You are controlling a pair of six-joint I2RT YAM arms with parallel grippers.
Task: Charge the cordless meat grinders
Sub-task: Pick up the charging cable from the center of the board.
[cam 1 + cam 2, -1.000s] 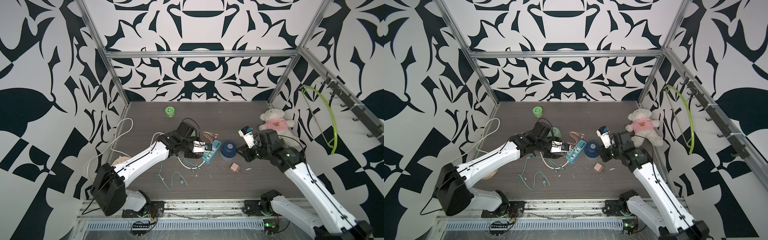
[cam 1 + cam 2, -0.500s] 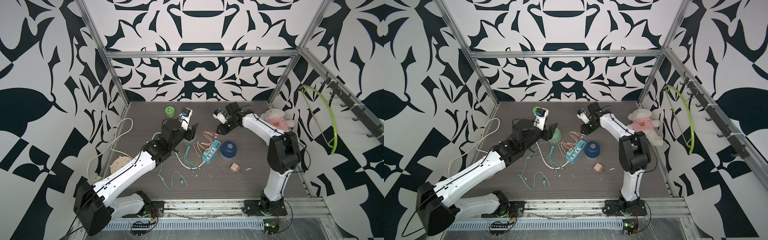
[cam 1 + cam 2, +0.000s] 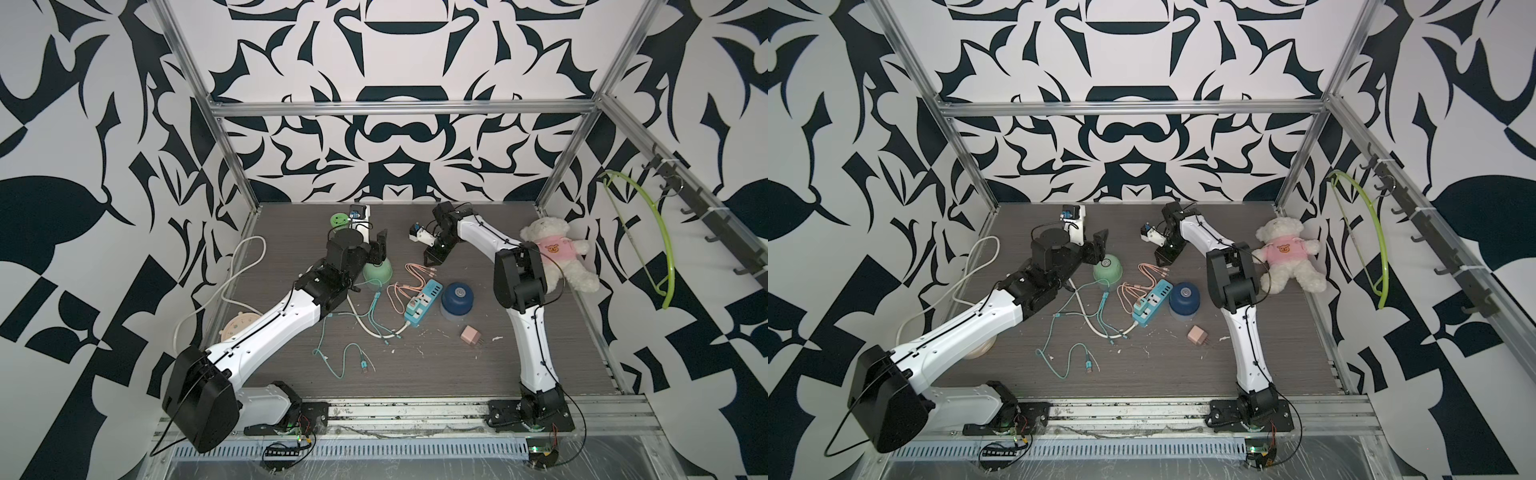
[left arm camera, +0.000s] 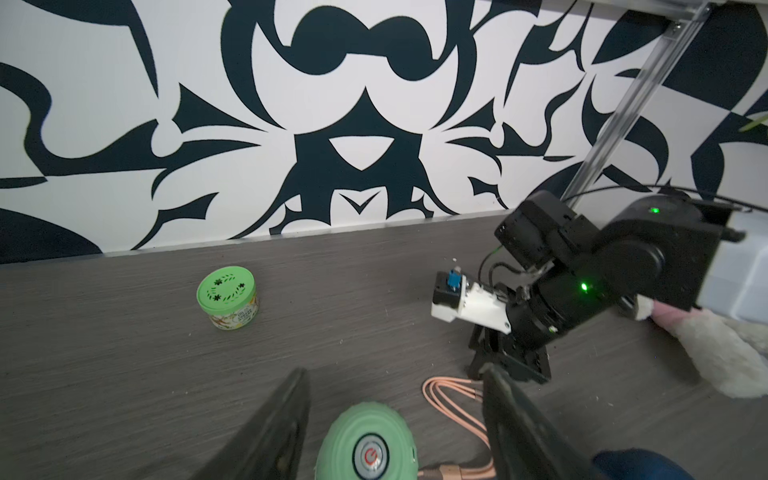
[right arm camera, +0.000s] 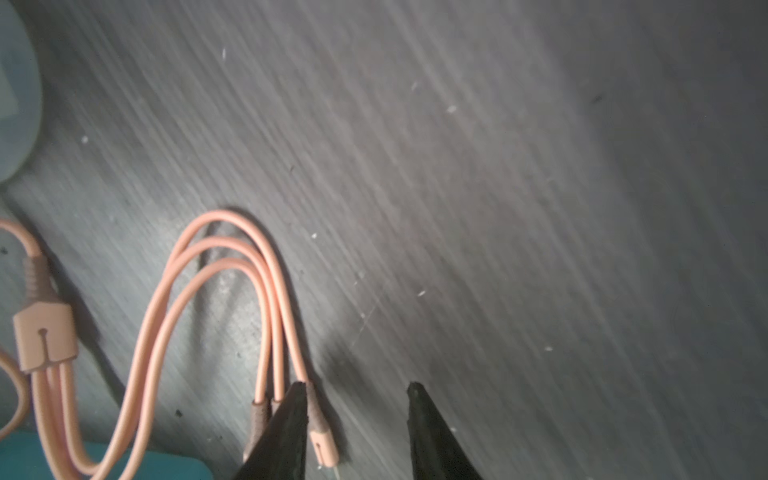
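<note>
In both top views the left gripper (image 3: pixel 377 259) hangs over the mint green grinder (image 3: pixel 378 275), which stands upright on the table (image 3: pixel 415 374) near the power strip (image 3: pixel 423 301). The dark blue grinder (image 3: pixel 457 297) stands just beside the strip's other side. The right gripper (image 3: pixel 434 259) points down at the pink cable (image 3: pixel 409 274).

In the left wrist view, the fingers (image 4: pixel 282 424) are spread wide on either side of the mint dome, clear of it.

In the right wrist view, the fingers (image 5: pixel 291 424) stand moderately apart and empty, one tip against the cable's plug ends (image 5: pixel 324 440).

The step in hand looks like fetching a plug. Next, the right fingers should shift sideways to bracket one plug, then close.
</note>
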